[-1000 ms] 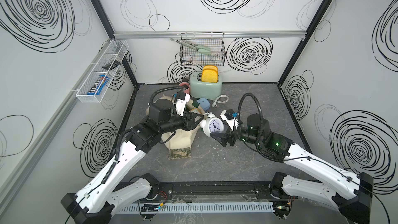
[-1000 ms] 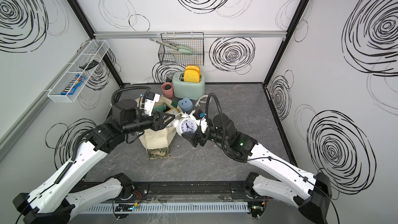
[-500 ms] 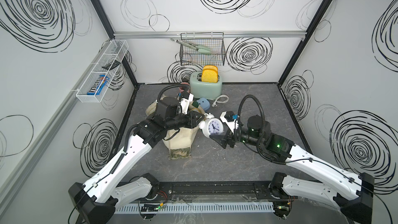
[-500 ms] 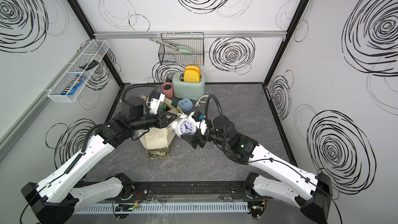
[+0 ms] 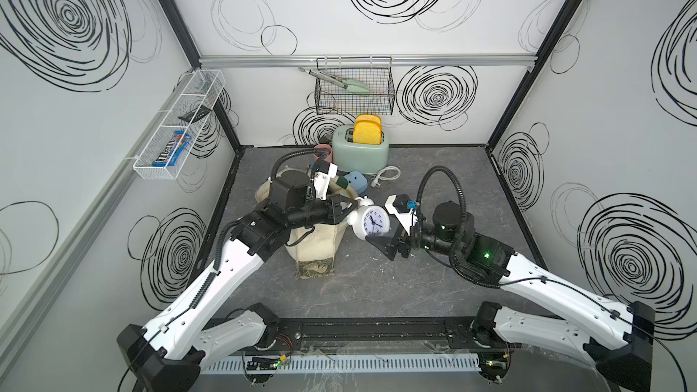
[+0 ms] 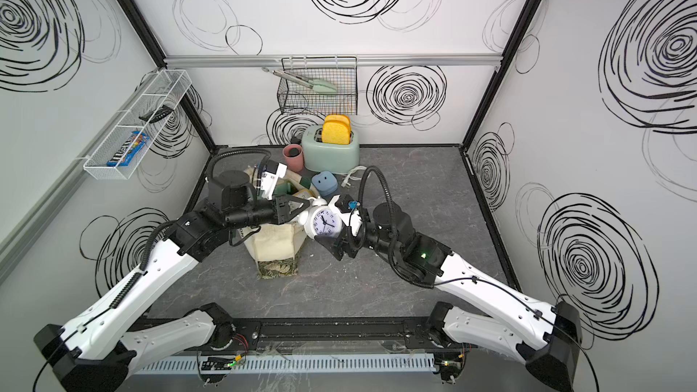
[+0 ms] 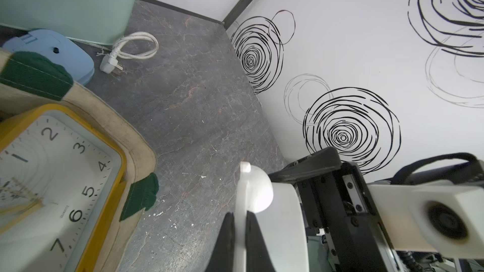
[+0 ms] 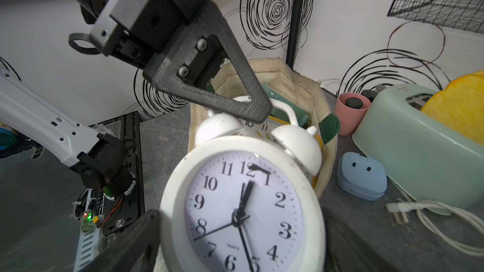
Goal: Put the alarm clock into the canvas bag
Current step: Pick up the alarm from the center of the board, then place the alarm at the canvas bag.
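Between the wide-set jaws of the right gripper (image 8: 241,247) sits the white round twin-bell alarm clock (image 5: 371,222), seemingly off the table (image 5: 433,190); whether those jaws press its sides cannot be told. At its top the left gripper (image 7: 239,214) has its jaws pinched tight on the thin white carrying handle (image 8: 286,109). Just beside and below the left jaws gapes the cream canvas bag with dark green handles (image 5: 320,245), so the clock is at the mouth, not inside: lifting looks done, lowering in and releasing remain. Counted: one white clock, one bag, one yellow-framed square clock (image 7: 52,179) already bagged, one mint toaster (image 5: 360,152), two yellow toast slices (image 5: 367,133), one pink cup (image 6: 293,156), one blue case (image 6: 324,182)
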Robot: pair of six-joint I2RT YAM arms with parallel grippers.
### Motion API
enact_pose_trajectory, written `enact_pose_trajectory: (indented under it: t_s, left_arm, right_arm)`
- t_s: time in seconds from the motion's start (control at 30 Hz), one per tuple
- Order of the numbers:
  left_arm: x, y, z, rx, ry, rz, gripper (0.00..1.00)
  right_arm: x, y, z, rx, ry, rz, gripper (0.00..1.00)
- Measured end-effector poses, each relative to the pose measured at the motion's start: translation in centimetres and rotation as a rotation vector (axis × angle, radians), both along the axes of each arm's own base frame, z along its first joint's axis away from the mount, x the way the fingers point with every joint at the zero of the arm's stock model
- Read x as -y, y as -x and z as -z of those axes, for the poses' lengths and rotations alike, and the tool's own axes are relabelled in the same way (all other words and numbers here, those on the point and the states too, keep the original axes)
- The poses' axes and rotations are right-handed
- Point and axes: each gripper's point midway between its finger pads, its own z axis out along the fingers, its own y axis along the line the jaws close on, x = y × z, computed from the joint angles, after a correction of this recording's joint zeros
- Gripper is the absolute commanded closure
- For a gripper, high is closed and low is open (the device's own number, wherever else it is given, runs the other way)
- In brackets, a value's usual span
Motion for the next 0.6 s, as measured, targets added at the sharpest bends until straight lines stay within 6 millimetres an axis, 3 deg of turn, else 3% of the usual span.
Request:
enact_pose_trajectory:
  t_s: [0.1, 0.3, 0.43, 0.53, 0.6]
  left_arm:
    - [-3.1, -0.6, -1.2, 0.062, -0.045, -0.155, 1.0]
    - [-11.8, -0.9, -4.2, 0.185, -0.128, -0.503, 1.0]
    - [-17.0, -1.4, -3.8, 0.184, -0.202, -0.695, 1.0]
    - [-19.1, -2.0, -2.7, 0.156, -0.272, -0.775, 1.0]
    - [-19.7, -2.5, -2.1, 0.144, -0.314, -0.801, 1.0]
  right_arm:
    - [-0.3, -1.2, 0.4, -0.036, -0.002, 0.036, 0.03]
    - [0.2, -5.8, 3.4, -0.194, 0.012, 0.162, 0.03]
    - [2.0, -9.5, 5.5, -0.314, 0.0, 0.271, 0.01]
    - [2.8, -11.5, 6.7, -0.378, -0.003, 0.322, 0.02]
    - [2.3, -12.0, 7.4, -0.414, 0.007, 0.312, 0.0]
